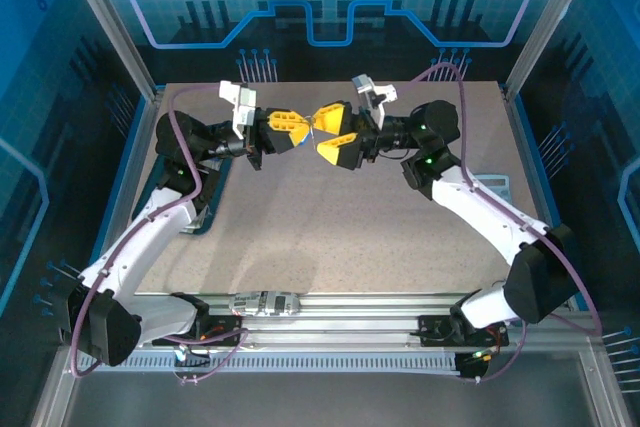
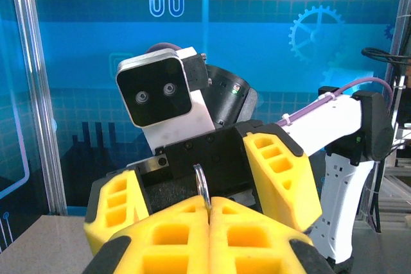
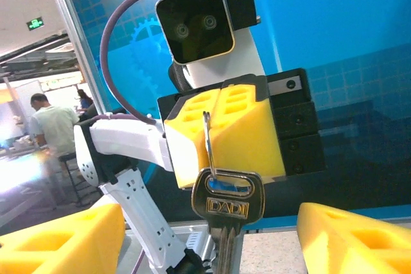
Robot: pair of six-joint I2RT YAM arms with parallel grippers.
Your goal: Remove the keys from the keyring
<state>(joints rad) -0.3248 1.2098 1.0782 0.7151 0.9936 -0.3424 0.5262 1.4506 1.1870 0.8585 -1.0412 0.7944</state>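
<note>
one keyring (image 3: pixel 207 139) pinched in clenched left tool (image 2: pixel 209 205), keys (image 3: pixel 228 206) dangling, right tool (image 1: pixel 328 133) spread wide

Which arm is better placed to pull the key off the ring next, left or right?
Right. The right pincer stands open, flanking the hanging key, while the left pincer is shut on the keyring and should probably just hold.

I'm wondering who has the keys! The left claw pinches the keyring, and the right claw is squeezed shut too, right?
Not quite. The right wrist view shows the right claw open, its fingers wide apart. The left claw does pinch the keyring.
</note>
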